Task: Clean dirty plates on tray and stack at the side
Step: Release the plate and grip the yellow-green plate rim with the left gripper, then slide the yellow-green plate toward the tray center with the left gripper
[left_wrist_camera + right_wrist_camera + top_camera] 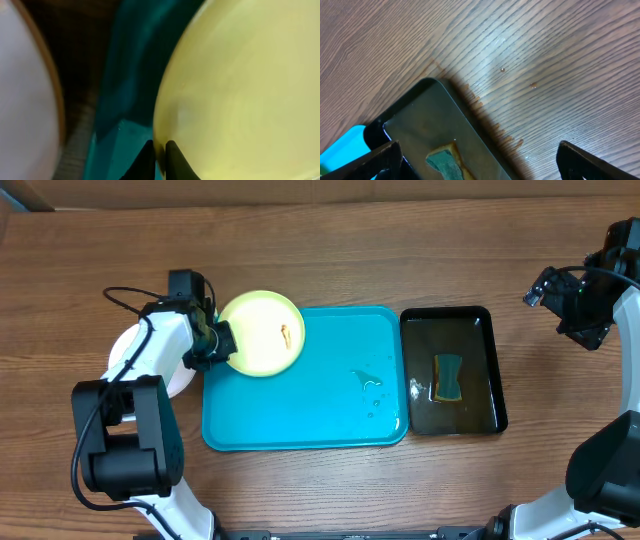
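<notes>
A pale yellow-green plate [262,332] with a small orange-brown smear lies over the far left corner of the turquoise tray [320,405]. My left gripper [226,345] is at the plate's left rim. In the left wrist view the left gripper [160,147] is shut on the rim of this plate [240,90], above the tray [125,100]. A white plate [183,380] lies on the table left of the tray, partly hidden under the left arm. My right gripper [565,305] hangs open at the far right, holding nothing.
A black tray [490,370] holding brownish water and a green sponge [447,377] stands right of the turquoise tray. Water drops [368,380] lie on the turquoise tray's right part. The right wrist view shows the black tray's corner [435,115] and the sponge [445,162] between the wide-spread fingers.
</notes>
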### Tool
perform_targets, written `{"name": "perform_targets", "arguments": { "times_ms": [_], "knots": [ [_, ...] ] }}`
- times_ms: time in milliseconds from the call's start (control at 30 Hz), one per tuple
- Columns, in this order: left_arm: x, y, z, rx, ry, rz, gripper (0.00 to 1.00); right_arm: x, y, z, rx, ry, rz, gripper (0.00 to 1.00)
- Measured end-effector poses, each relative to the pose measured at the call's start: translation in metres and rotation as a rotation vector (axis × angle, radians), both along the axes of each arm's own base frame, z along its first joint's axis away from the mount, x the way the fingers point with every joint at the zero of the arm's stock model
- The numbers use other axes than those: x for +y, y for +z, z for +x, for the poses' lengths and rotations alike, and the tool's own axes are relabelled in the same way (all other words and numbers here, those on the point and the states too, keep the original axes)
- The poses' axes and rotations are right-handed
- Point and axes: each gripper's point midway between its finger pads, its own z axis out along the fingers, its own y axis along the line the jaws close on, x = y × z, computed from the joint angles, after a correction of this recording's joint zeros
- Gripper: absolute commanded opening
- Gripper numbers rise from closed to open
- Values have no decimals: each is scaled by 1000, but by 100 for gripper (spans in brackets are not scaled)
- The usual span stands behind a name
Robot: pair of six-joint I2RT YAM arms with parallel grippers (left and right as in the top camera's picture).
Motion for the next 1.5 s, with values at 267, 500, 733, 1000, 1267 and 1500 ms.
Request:
{"name": "perform_targets", "arguments": {
  "times_ms": [267, 500, 733, 1000, 1267, 1500],
  "knots": [
    [-34, -3, -45, 179, -82, -37, 13, 0, 0, 0, 0, -1, 0, 100],
    [-49, -2, -68, 269, -126, -37, 33, 0, 0, 0, 0, 0, 0, 100],
    [-49, -2, -71, 280, -127, -37, 35, 0, 0, 0, 0, 0, 0, 100],
    [-49, -1, -72, 285, -127, -37, 35, 0, 0, 0, 0, 0, 0, 100],
    [-49, 3, -70, 283, -127, -36, 38, 0, 0, 0, 0, -1, 0, 100],
    [-49, 30, -56, 165, -145, 24, 41, 0, 0, 0, 0, 0, 0, 100]
  ]
}}
